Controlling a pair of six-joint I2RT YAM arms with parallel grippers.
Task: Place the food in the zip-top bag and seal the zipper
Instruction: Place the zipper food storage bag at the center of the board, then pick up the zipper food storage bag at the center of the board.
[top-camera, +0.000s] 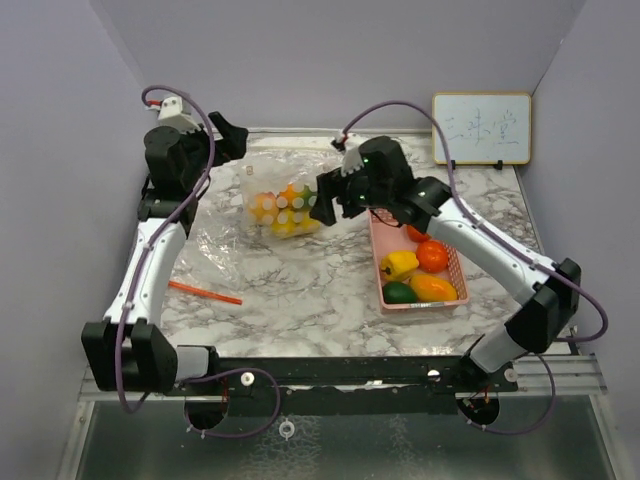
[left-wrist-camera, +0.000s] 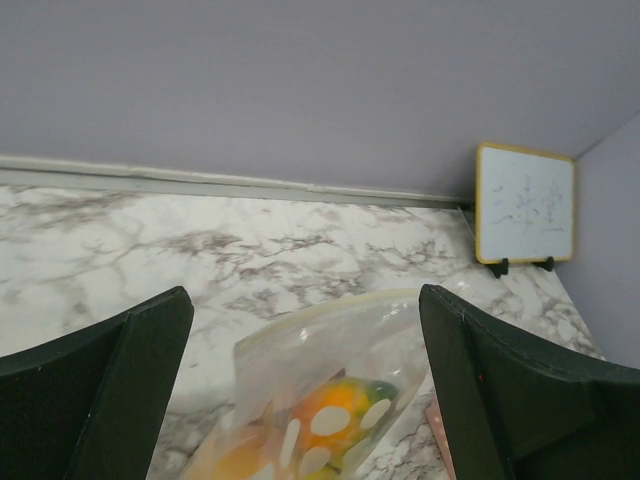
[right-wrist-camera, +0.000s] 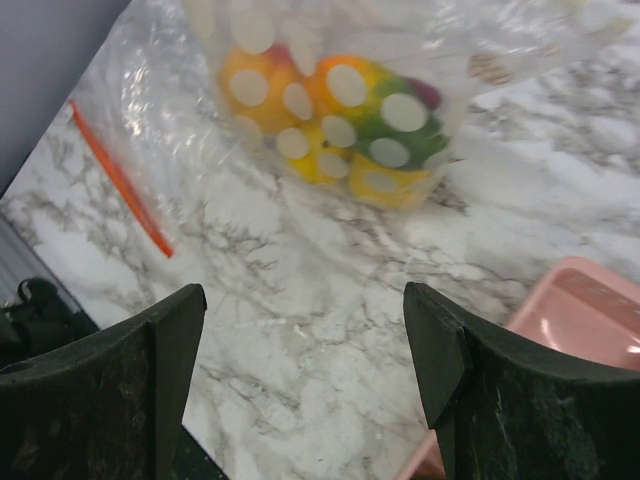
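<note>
Marble surface (top-camera: 300, 290): the bag (top-camera: 285, 210) looks limp, slippery film, best pinched at its zipper edge. The left pincer (left-wrist-camera: 300, 330) and right pincer (right-wrist-camera: 305, 310) gape, empty.

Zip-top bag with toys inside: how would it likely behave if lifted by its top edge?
Probably floppy: the zip-top bag is thin, crinkled clear film. The toy food inside would likely slump to the bottom and swing. Its glossy film may slip when pinched.
</note>
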